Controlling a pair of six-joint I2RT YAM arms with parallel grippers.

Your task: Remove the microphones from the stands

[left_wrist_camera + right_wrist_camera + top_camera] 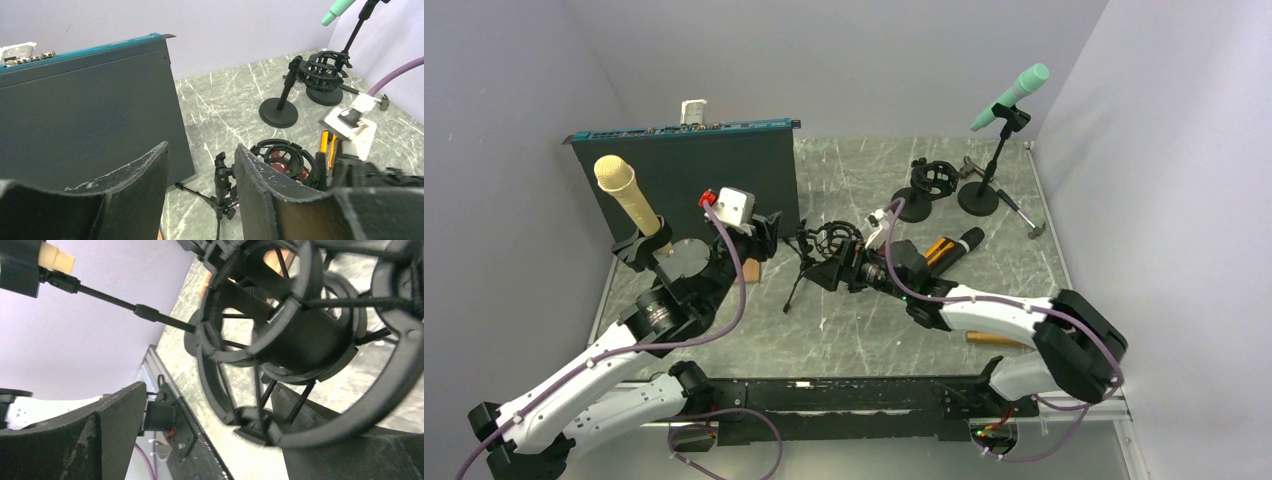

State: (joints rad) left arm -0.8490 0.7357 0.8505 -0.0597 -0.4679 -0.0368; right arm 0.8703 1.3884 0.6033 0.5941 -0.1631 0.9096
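The right claw reaches in from the right at the middle of the marbled tabletop. Its two fingers stand wide apart on either side of a black shock mount. In the right wrist view the mount's ring fills the gap between them, and one finger is plainly clear of it. Whether the other finger touches the ring cannot be told. The mount sits atop a small tripod stand whose legs rest on the tabletop. Whether anything sits inside the mount's inner sleeve is also unclear. An orange tool and a black cylindrical thing lie side by side on the tabletop just behind the right claw, apart from the tripod stand and held by nothing. The left claw hovers to the left of the mount, close to a dark upright panel. Its fingers are parted and nothing is between them. A cream microphone sits tilted in a clip at the far left. A teal microphone is clipped to a round-based stand at the back right. A second shock mount stands on its own round base nearby.
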